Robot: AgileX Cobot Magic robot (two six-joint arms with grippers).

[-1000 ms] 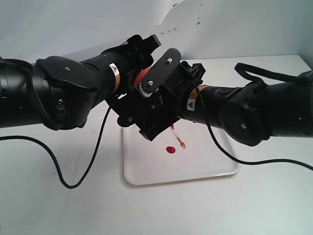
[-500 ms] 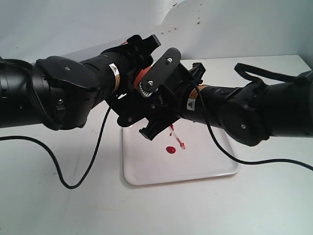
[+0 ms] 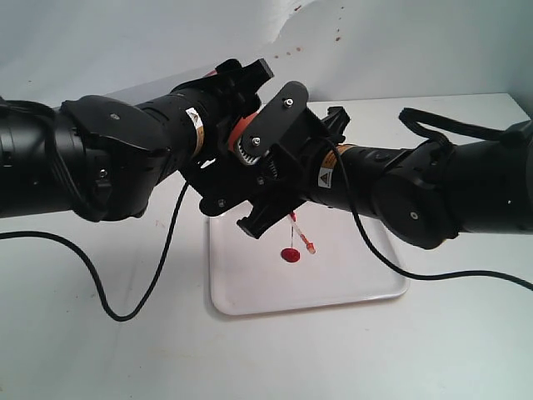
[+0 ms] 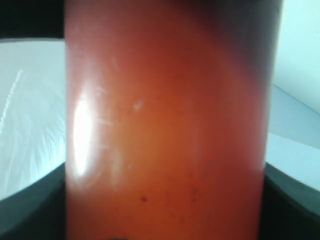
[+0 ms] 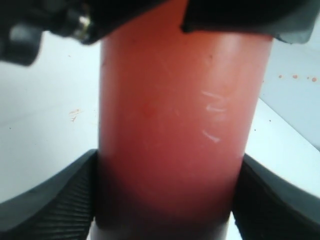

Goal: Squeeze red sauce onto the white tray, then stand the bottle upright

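Note:
The bottle [image 3: 239, 131] hangs tilted above the white tray [image 3: 350, 279], mostly hidden between both grippers; its nozzle [image 3: 303, 237] points down at the tray. The red sauce [image 3: 290, 255] is a small round blob on the tray under the nozzle. My left gripper [image 3: 230, 125] comes in from the left and is shut on the bottle [image 4: 165, 125], which fills the left wrist view. My right gripper [image 3: 254, 171] comes in from the right. Its ribbed fingers [image 5: 55, 200] press both sides of the bottle [image 5: 175, 125].
Both black arms cross over the tray's far edge. A black cable [image 3: 125, 308] loops over the table at the left and another [image 3: 433, 275] trails past the tray's right corner. Small red specks [image 3: 337, 35] dot the white backdrop.
The right gripper's jaws have closed in on the bottle. The bottle, the left gripper and the sauce blob stay where they were.

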